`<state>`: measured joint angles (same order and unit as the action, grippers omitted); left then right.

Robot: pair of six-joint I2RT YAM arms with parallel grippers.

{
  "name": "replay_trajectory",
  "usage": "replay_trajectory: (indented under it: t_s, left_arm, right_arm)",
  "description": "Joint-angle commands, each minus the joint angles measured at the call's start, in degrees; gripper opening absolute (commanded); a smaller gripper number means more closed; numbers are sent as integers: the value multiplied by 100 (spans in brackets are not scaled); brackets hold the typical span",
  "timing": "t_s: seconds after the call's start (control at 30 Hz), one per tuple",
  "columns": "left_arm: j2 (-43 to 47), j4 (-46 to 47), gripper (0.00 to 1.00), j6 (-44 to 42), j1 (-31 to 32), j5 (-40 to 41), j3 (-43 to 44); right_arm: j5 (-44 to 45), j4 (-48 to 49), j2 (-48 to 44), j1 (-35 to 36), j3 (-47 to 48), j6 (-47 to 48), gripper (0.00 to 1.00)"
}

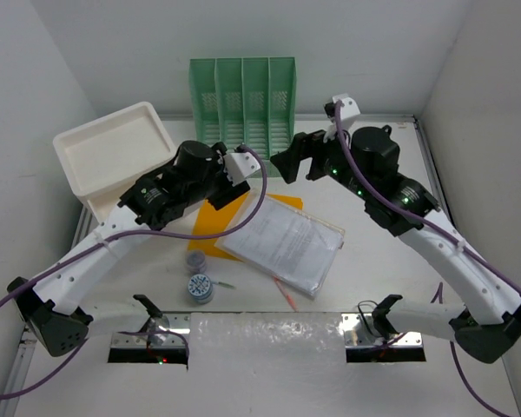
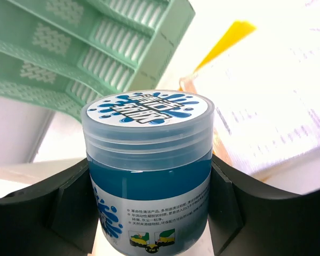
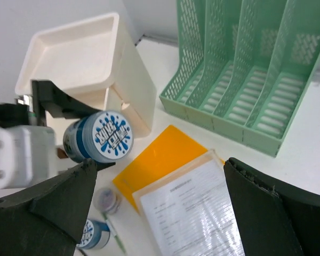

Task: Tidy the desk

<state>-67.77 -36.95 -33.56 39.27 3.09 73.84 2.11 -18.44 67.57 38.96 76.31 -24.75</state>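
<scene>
- See white counter [image 1: 373, 278] spanning the view, under everything, both arms bolted at its near edge.
- See green file rack [image 1: 243, 104] upright at far edge, white drawer box [image 1: 113, 152] to its left.
- See sleeved papers [image 1: 282, 243] overlapping yellow folder [image 1: 215, 217], mid-counter.
- See left gripper [image 2: 149, 200] clamped on blue jar [image 2: 149, 138], held off the counter.
- See right gripper [image 3: 160, 170] spread apart, holding nothing.
- See two small jars [image 1: 200, 288] near the front, just beside papers.

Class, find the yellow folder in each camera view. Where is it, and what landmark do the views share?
Top external: the yellow folder lies centre, partly under the papers.
Left wrist: upper right, behind the jar.
Right wrist: lower centre, under the papers.
Shared landmark: the green file rack.
</scene>
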Motion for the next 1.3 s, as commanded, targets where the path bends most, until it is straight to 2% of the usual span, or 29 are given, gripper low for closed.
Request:
replay_trajectory:
  t_s: [0.0,0.17,0.23,0.27,0.33,0.47,0.63,0.7,0.77,0.8,0.83,0.97,1.0,1.03,1.1,1.27]
  left_arm:
    - [53,-32,0,16,-15,271,175]
    - [9,-495,0,-63,-155,930,481]
    - [9,-830,0,-159,-541,773,946]
    - [9,-1171,0,-220,-934,493,1226]
    - [9,-1498,0,-492,-1280,325,1395]
    - [44,-1640,0,-669,-1894,341,1160]
    - [79,-1693,2,-845,-2282,-2,765]
    - [97,-1588,15,-906,-2362,112,641]
    - [106,-1509,52,-1055,-2467,156,526]
    - [97,-1508,52,-1056,-2502,165,508]
    - [80,-1473,59,-1082,-2529,209,482]
    - [18,-1254,76,-1082,-2696,411,368]
    - [-8,-1245,86,-1056,-2696,377,376]
    - [-26,-1279,90,-1047,-2696,315,420]
    - [-52,-1385,96,-1012,-2696,61,490]
    - [-105,-1490,96,-890,-2696,94,780]
  right_arm:
    - [361,60,-69,-3,146,269,99]
    - [588,-169,-86,-11,78,436,99]
    - [650,-186,-95,-11,-37,489,99]
    - [616,-178,-95,-11,-151,515,99]
    - [475,-108,-60,-11,-239,672,99]
    - [308,-248,124,-11,-83,832,99]
    - [202,-143,107,-11,-248,955,99]
    - [185,-108,98,-11,-327,990,99]
    - [62,-81,133,-11,-371,1060,99]
    - [18,-72,151,-3,-372,1060,99]
    - [-17,-81,169,-2,-372,1060,99]
    - [-97,-90,221,-3,-354,1087,99]
    - [-105,-107,230,-11,-345,1087,99]
    - [-123,-108,230,-11,-354,1078,99]
    - [-149,-108,221,-3,-415,1060,99]
    - [-491,-12,335,6,-564,1025,99]
